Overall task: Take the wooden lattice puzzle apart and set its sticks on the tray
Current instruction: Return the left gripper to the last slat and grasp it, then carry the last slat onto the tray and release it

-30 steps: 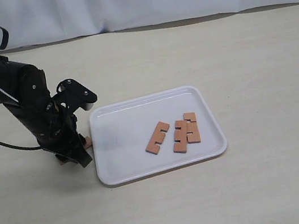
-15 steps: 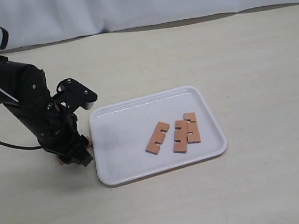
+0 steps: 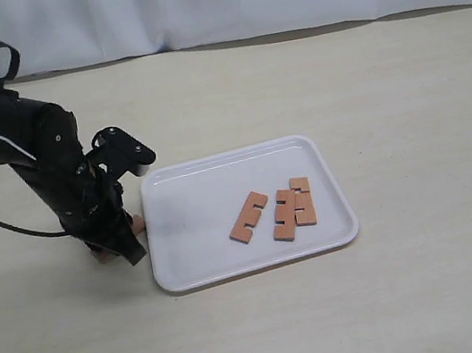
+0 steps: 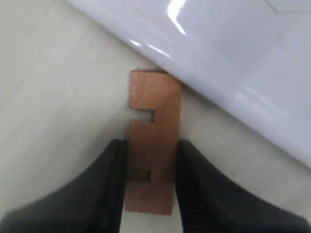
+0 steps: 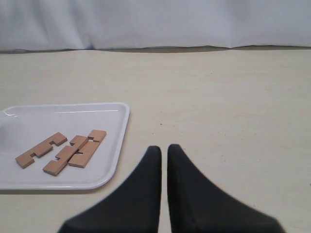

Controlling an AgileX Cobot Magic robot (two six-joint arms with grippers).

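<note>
The left gripper [image 4: 149, 158] pinches the last stick [image 4: 155, 104] between its fingers [image 4: 109, 189] on the counter [image 4: 58, 97], just beside the tray [image 4: 233, 73]; next it likely needs lifting up and across onto it.

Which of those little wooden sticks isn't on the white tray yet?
The stick gripped between the left arm's fingers, just outside the tray. The other three sticks lie close together inside the tray.

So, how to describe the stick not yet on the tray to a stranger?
Find the big white tray. Just outside its left edge in the exterior view, one notched reddish-brown stick lies on the table, clamped in the left gripper. The other three sticks lie inside the tray.
</note>
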